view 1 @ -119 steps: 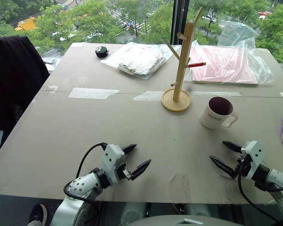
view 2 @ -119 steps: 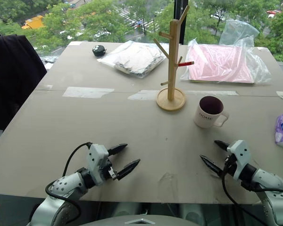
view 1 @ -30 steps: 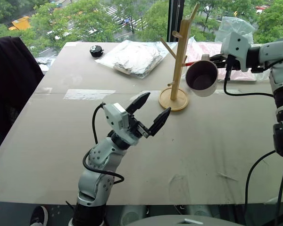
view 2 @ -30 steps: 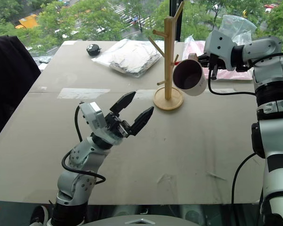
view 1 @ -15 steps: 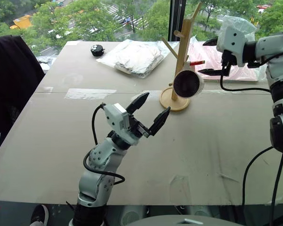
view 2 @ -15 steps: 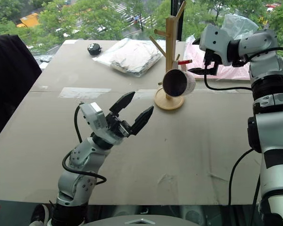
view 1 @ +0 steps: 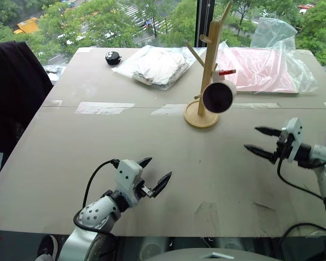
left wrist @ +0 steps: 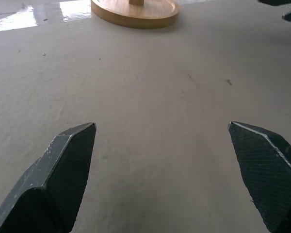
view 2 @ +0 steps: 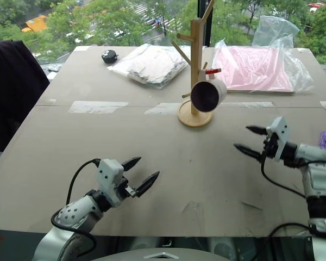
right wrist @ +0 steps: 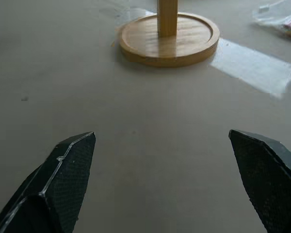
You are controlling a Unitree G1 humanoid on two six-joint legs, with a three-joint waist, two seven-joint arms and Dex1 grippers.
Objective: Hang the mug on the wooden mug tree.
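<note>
- The mug (view 1: 218, 95) hangs by its handle on the wooden mug tree (view 1: 208, 70), far across the worktop (view 1: 70, 152), under the red-tipped peg.
- Right hand (view 1: 264, 141) wide open, empty, near right; left hand (view 1: 154, 175) open, empty, near left.
- Task looks complete.

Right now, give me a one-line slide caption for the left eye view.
Mug hangs on the wooden mug tree; left gripper and right gripper sit open and empty, low over the table.

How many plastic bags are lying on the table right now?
2. A clear bag with pale folded contents lies at the far side, left of the mug tree. A clear bag over something pink lies right of it. None look hidden.
</note>
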